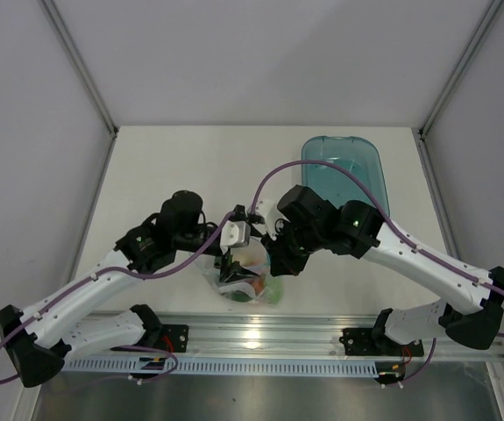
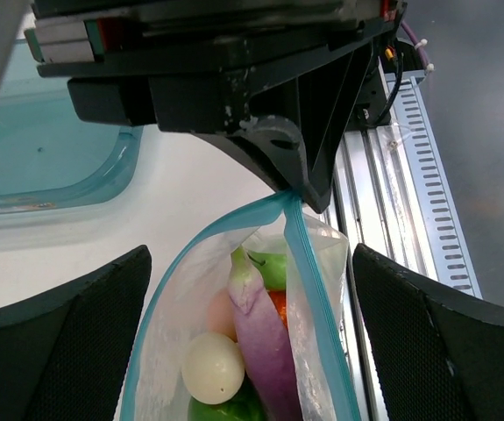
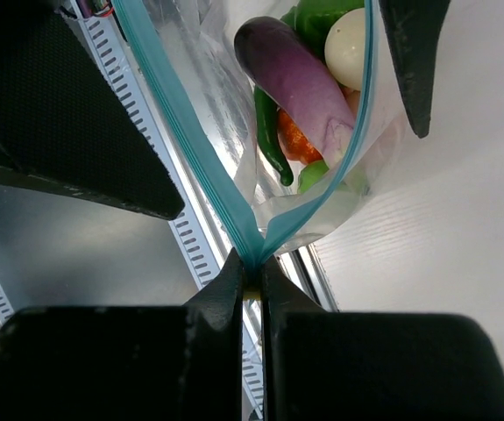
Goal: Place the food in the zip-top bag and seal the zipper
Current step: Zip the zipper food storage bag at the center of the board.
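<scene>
A: Count it out for me. What's on show?

B: One zip-top bag (image 1: 250, 288), low centre in the overhead view, just above the metal rail (image 1: 260, 338). One translucent blue tray (image 1: 357, 162) toward the upper right. Two arms, meeting over the bag.

A: And inside it?

B: One purple eggplant (image 3: 291, 74), one white round piece (image 3: 348, 39) and one orange piece (image 3: 300, 140). At least two greens as well: a long dark green piece (image 3: 269, 132) and a paler green piece (image 3: 315, 174).

A: The bag itself?

B: Clear, crinkly, mouth gaping. The light blue zipper (image 3: 181, 123) splits into two strips that run together at one corner.

A: Who has that corner?

B: The right fingers (image 3: 225, 298), pinched tight on the zipper's end. The left fingers (image 2: 67, 351) are spread wide, one on each side of the bag. I can't tell whether they touch it.

A: And the setting?

B: A white tabletop (image 1: 173, 167), with plain pale grey walls on three sides.
</scene>
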You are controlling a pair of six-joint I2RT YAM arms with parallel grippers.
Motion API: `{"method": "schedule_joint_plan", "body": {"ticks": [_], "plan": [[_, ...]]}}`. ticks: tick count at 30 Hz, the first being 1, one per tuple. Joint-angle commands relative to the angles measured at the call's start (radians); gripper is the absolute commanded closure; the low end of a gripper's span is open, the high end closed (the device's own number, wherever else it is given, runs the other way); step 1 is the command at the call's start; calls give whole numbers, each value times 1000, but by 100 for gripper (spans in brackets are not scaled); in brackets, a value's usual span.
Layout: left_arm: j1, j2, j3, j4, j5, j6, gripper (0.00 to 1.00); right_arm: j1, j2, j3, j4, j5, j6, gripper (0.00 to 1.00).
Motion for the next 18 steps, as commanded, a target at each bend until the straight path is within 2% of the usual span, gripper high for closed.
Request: {"method": "schedule_joint_plan", "body": {"ticks": [1, 3, 10, 13, 16, 18], "plan": [[-4, 9, 13, 6, 3, 31, 5, -7, -37, -2, 34, -16, -15, 100], [-4, 15, 14, -1, -14, 32, 8, -10, -40, -10, 37, -15, -17, 100], [-3, -16, -12, 5, -51, 6, 34, -12, -46, -19, 39, -4, -17, 100], [-3, -45, -35, 18, -61, -18, 43, -13, -48, -25, 45, 20, -17, 93], [-3, -60, -52, 14, -66, -43, 48, -13, -57, -31, 63, 33, -12, 90], [-4, -66, -59, 8, -80, -60, 50, -15, -60, -33, 76, 47, -7, 84]]}}
